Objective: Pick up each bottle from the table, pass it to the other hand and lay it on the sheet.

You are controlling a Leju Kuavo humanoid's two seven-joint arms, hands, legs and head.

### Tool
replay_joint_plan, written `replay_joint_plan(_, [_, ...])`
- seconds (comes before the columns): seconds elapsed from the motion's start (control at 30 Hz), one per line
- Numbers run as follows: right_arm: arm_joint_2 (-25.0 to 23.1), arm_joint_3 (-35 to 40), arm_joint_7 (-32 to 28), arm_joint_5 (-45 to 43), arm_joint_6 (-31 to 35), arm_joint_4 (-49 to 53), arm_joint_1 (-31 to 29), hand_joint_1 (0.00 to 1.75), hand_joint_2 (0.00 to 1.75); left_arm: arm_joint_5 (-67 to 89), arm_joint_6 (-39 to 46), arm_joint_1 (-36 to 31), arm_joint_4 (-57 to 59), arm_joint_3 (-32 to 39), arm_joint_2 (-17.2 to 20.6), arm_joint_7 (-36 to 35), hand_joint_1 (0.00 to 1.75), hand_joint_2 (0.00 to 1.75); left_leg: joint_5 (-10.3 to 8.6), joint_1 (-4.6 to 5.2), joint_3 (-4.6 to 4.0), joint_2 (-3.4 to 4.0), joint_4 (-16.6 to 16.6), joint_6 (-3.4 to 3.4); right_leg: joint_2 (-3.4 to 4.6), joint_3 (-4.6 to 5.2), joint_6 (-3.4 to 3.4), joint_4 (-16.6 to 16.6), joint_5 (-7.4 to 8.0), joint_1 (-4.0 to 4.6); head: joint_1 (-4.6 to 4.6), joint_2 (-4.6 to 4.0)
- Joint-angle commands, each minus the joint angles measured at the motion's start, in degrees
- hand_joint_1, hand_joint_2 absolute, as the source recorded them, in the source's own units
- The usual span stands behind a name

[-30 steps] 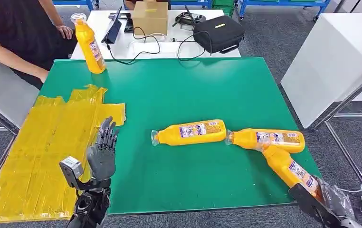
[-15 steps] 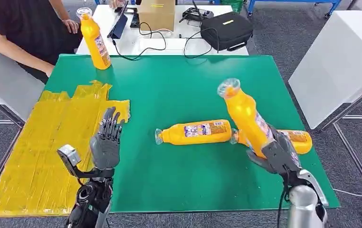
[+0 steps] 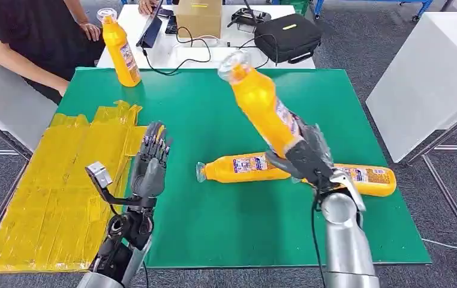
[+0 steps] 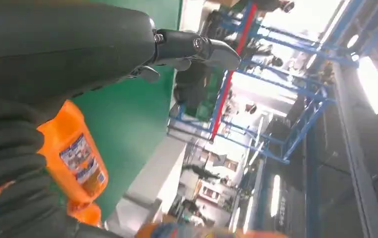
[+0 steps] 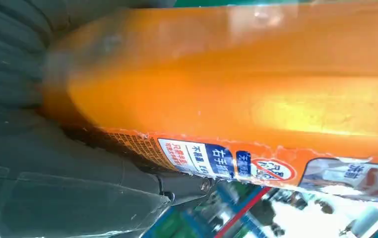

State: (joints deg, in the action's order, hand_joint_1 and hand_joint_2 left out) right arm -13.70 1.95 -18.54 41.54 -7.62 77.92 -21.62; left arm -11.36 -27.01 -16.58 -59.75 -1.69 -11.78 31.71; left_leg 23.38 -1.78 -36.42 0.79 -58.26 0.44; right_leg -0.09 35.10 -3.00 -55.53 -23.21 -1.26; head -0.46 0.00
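Green covers the table [image 3: 226, 228], seen from above by the robot's head camera. The right hand [image 3: 306, 157] is raised over the middle of the table, its fingers wrapped around the lower body of an orange bottle [image 3: 262, 105]. This held bottle is lifted clear of the table and tilts, its clear-wrapped cap pointing up and toward the far left. The right wrist camera shows the same bottle pressed close against the palm, its label visible.

The left hand [image 3: 151, 165] is raised above the near left part of the table, just beside the edge of the yellow sheet [image 3: 52, 180]. Its fingers are straight, spread and pointing upward, and it holds nothing. The crumpled sheet covers the left side of the table.

Two more orange bottles lie on their sides on the table. The middle lying bottle [image 3: 241, 168] rests near the centre, cap pointing left, partly behind the right hand. The right lying bottle [image 3: 367, 179] rests nearer the right edge, just behind the right wrist.

A fourth, standing bottle [image 3: 121, 51] is upright at the far left corner of the table. A person [image 3: 28, 36] in dark clothing sits beside that corner. Behind the table, a white desk [image 3: 172, 57] holds a cardboard box [image 3: 199, 18], a black bag [image 3: 289, 37] and cables.
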Motion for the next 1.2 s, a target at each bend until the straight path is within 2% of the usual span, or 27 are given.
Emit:
replay_joint_plan(0.03, [-6.30, 16.31, -1.54, -8.99, 12.13, -32.52, -11.01, 1.75, 1.75, -3.23, -1.06, -6.49, 14.71, -3.18, -0.36, -0.94, 0.00, 1.75, 0.07, 0.06, 0.33, 0.18, 0.08, 0.04, 0.23, -0.18, 0.17, 0.00, -0.03, -0.03, -0.02, 0.00])
replay_joint_plan(0.1, [-6.30, 24.78, -2.28, -17.18, 15.36, -35.75, -10.85, 1.75, 1.75, -4.26, -1.19, -5.97, 14.43, -2.70, -0.14, -1.67, 0.00, 1.75, 0.12, 0.05, 0.48, 0.35, 0.15, 0.03, 0.40, -0.26, 0.19, 0.05, -0.04, -0.02, -0.02, 0.00])
replay_joint_plan(0.17, [-6.30, 37.76, -0.87, -27.05, 21.97, -38.56, -10.84, 1.75, 1.75, -4.59, -1.35, -5.42, 12.74, -1.90, 0.20, -2.36, 0.00, 1.75, 0.19, 0.06, 0.58, 0.49, 0.16, 0.03, 0.54, -0.30, 0.23, 0.03, -0.07, -0.03, 0.00, 0.00])
replay_joint_plan(0.27, [-6.30, 44.68, 1.80, -32.66, 22.96, -39.50, -11.75, 1.75, 1.75, -4.00, -1.20, -4.08, 8.84, -1.62, -0.09, -3.29, 0.00, 1.75, 0.23, 0.08, 0.50, 0.35, 0.07, 0.05, 0.41, -0.26, 0.27, -0.11, -0.19, -0.05, 0.00, 0.00])
replay_joint_plan(0.3, [-6.30, 45.79, 1.70, -33.58, 23.66, -39.80, -11.90, 1.75, 1.75, -4.02, -1.03, -3.69, 8.02, -1.51, -0.30, -3.75, 0.00, 1.75, 0.13, 0.02, 0.22, 0.24, 0.04, 0.01, 0.28, -0.03, 0.20, -0.07, -0.12, 0.00, -0.02, 0.00])
replay_joint_plan(0.4, [-6.30, 51.69, 1.82, -38.95, 23.85, -42.04, -11.62, 1.75, 1.75, -4.06, -0.41, -2.65, 6.26, -1.46, -0.91, -5.70, 0.00, 1.75, 0.17, 0.03, 0.26, 0.09, 0.02, 0.05, 0.13, -0.12, 0.24, -0.09, -0.21, 0.00, 0.00, 0.00])
replay_joint_plan(0.5, [-6.30, 52.29, 1.64, -39.49, 24.22, -42.23, -11.56, 1.75, 1.75, -4.06, -0.38, -2.66, 6.25, -1.48, -0.92, -5.70, 0.00, 1.75, 0.19, 0.04, 0.33, 0.07, 0.02, 0.07, 0.13, -0.18, 0.26, -0.10, -0.24, -0.01, 0.00, 0.00])
replay_joint_plan(0.67, [-6.30, 59.57, 2.11, -44.77, 24.44, -43.58, -9.11, 1.75, 1.75, -3.72, 0.34, -1.92, 4.95, -0.79, -0.84, -5.79, 0.00, 1.75, 0.07, 0.04, 0.06, -0.18, 0.07, 0.00, -0.16, -0.01, 0.24, -0.03, -0.20, -0.05, 0.00, 0.00])
replay_joint_plan(0.73, [-6.30, 61.59, 3.09, -45.38, 24.57, -43.58, -8.67, 1.75, 1.75, -3.63, 0.45, -1.43, 3.82, -0.55, -0.94, -5.96, 0.00, 1.75, 0.15, 0.04, 0.25, -0.13, 0.10, 0.01, -0.10, -0.16, 0.29, -0.02, -0.27, -0.04, -0.02, 0.00])
replay_joint_plan(0.97, [-6.30, 63.14, 4.23, -46.21, 24.74, -43.93, -9.20, 1.75, 1.75, -3.05, 1.01, -1.18, 2.63, -0.24, -0.94, -6.58, 0.00, 1.75, 0.24, 0.08, 0.39, -0.38, 0.03, 0.06, -0.31, -0.29, 0.37, -0.15, -0.46, -0.06, -0.02, 0.00])
replay_joint_plan(1.07, [-6.30, 64.00, 5.13, -45.66, 25.37, -44.62, -9.18, 1.75, 1.75, -2.14, 1.02, -0.12, 1.20, -0.12, -0.98, -6.78, 0.00, 1.75, 0.07, 0.00, -0.03, -0.16, 0.03, -0.01, -0.14, 0.14, 0.20, -0.03, -0.18, -0.01, 0.00, 0.00])
replay_joint_plan(1.13, [-6.30, 64.24, 6.18, -45.23, 25.58, -45.32, -9.85, 1.75, 1.75, -1.74, 0.55, -2.05, 4.11, -0.31, -1.03, -6.78, 0.00, 1.75, 0.14, 0.04, 0.20, -0.24, 0.05, 0.04, -0.19, -0.09, 0.28, -0.05, -0.29, -0.03, 0.00, 0.00])
replay_joint_plan(1.2, [-6.30, 64.39, 6.51, -44.72, 26.24, -45.74, -10.18, 1.75, 1.75, -1.31, 0.14, -4.00, 7.32, -0.48, -1.33, -5.81, 0.00, 1.75, 0.02, 0.02, -0.10, -0.27, 0.03, -0.02, -0.26, 0.19, 0.20, -0.05, -0.18, -0.03, 0.00, 0.00])
